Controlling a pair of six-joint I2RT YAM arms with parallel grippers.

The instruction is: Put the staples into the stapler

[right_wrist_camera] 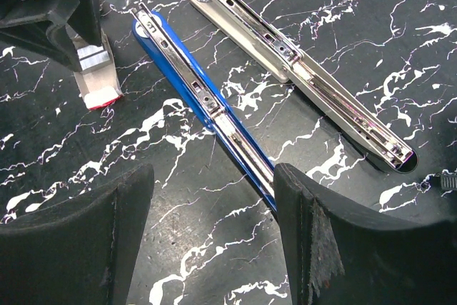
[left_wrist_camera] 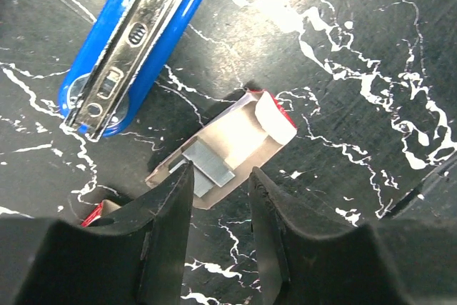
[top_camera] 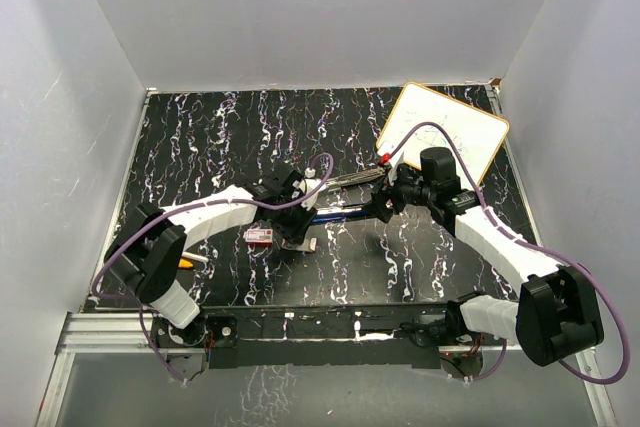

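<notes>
The stapler lies opened flat: its blue base (right_wrist_camera: pixel 207 98) with the metal channel facing up, and a second, beige-and-silver stapler lies beside it. The staples' tan inner tray (left_wrist_camera: pixel 235 137) lies next to the blue base (left_wrist_camera: pixel 136 33) and holds a grey strip of staples (left_wrist_camera: pixel 207 164). The red staple box (top_camera: pixel 260 237) sits just left of the tray. My left gripper (left_wrist_camera: pixel 220 183) hovers over the tray's near end, narrowly open, with its left fingertip at the strip. My right gripper (right_wrist_camera: pixel 214 198) is open over the table, and its right finger (right_wrist_camera: pixel 314 226) covers the blue base's near end.
A whiteboard (top_camera: pixel 445 137) lies at the back right. An orange-and-white pen (top_camera: pixel 190 260) lies by the left arm's base. The left arm's gripper (right_wrist_camera: pixel 43 12) shows in the top left corner of the right wrist view.
</notes>
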